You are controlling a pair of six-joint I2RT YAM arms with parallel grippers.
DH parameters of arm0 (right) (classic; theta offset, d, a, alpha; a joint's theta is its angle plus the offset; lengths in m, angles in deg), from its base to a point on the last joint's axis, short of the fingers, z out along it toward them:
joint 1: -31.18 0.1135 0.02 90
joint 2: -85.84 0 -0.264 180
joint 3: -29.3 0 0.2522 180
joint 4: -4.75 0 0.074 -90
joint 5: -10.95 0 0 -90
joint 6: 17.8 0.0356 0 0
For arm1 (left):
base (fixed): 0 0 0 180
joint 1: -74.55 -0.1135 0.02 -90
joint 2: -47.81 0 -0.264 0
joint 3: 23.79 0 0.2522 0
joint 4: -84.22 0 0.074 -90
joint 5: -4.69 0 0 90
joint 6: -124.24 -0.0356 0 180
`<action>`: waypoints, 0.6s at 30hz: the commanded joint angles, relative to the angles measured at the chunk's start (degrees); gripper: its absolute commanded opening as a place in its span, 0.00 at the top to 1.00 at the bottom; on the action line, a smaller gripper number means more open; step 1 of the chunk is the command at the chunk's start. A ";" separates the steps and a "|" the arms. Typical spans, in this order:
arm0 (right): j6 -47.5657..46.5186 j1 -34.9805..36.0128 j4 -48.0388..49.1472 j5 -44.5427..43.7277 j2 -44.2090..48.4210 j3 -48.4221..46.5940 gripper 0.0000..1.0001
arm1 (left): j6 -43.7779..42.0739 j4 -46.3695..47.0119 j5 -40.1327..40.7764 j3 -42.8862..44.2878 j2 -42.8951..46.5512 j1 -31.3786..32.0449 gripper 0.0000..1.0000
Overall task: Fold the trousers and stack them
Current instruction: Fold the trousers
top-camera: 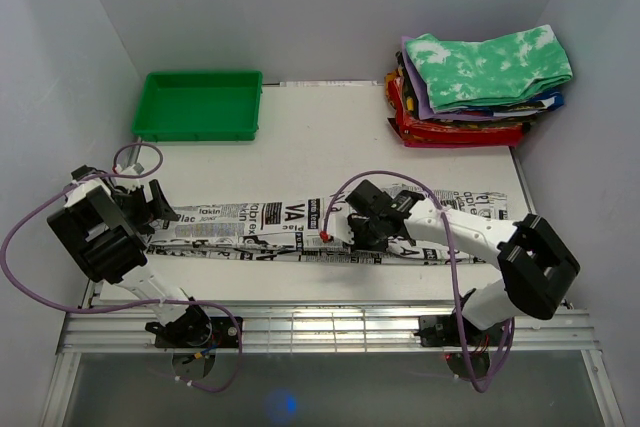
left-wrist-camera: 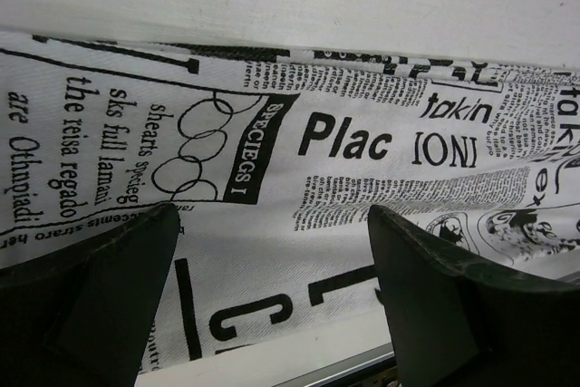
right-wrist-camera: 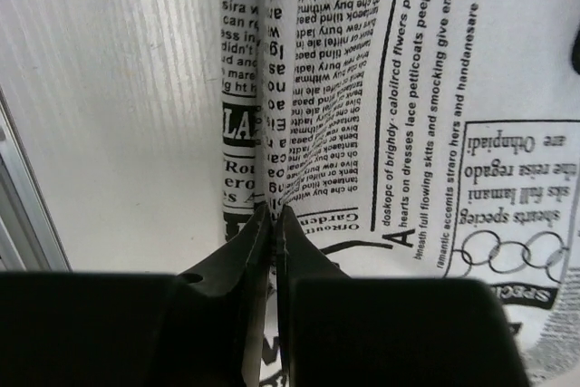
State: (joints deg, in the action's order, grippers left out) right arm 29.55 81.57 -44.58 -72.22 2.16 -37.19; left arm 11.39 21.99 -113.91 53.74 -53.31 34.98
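Right end effector [right-wrist-camera: 274, 213] tight on a trousers [right-wrist-camera: 381, 88] pleat; left end effector [left-wrist-camera: 272, 224] wide apart, fingers [left-wrist-camera: 91, 296] cropped at bottom edge.

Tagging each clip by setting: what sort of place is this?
Probably a robotics lab cell, not a home: a white table boxed in by plain panels, the left arm and right arm mounted on an aluminium rail, plus a green tray and a folded clothes stack as props.
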 commanded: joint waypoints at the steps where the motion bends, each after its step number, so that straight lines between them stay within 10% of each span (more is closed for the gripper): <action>1: 0.55 0.06 -3.37 -1.38 -2.44 3.86 0.92 | -2.28 -1.00 2.34 -0.41 -1.46 -0.77 0.02; 6: 2.05 0.06 0.76 -1.91 -7.63 2.29 0.92 | -4.83 -7.16 -8.04 4.34 3.82 -0.77 0.02; 18: 2.66 -0.03 -1.08 -1.29 -10.01 -3.26 0.92 | -4.93 -11.74 0.48 10.50 8.48 -5.59 0.25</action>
State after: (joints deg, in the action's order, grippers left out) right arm 31.78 81.66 -45.41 -72.96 -6.78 -38.50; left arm 5.92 11.71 -114.87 63.51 -46.84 31.44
